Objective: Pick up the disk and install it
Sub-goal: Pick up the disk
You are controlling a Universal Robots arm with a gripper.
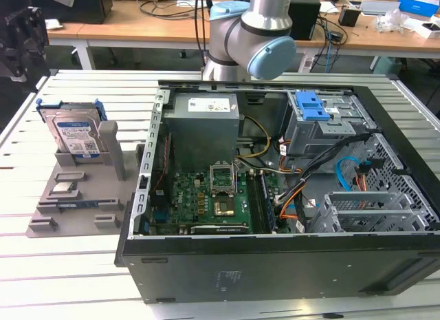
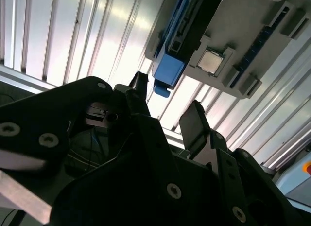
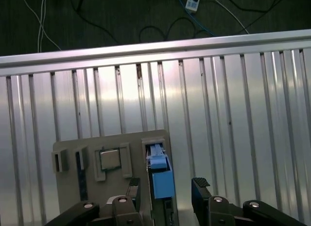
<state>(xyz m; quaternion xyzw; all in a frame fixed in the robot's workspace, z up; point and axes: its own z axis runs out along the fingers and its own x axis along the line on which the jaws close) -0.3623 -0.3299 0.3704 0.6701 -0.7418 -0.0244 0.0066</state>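
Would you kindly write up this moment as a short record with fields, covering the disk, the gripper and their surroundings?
Disk: stands on edge in the grey holder, on the exterior view's left; not installed
Gripper: open, holding nothing, above the disk and apart from it
Chip: small silver square lying flat on the holder, beside the disk
Computer case: open, on the slatted table, to the exterior view's right of the holder

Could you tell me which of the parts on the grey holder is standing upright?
The disk, standing on edge in a slot of the holder; the small square chip lies flat.
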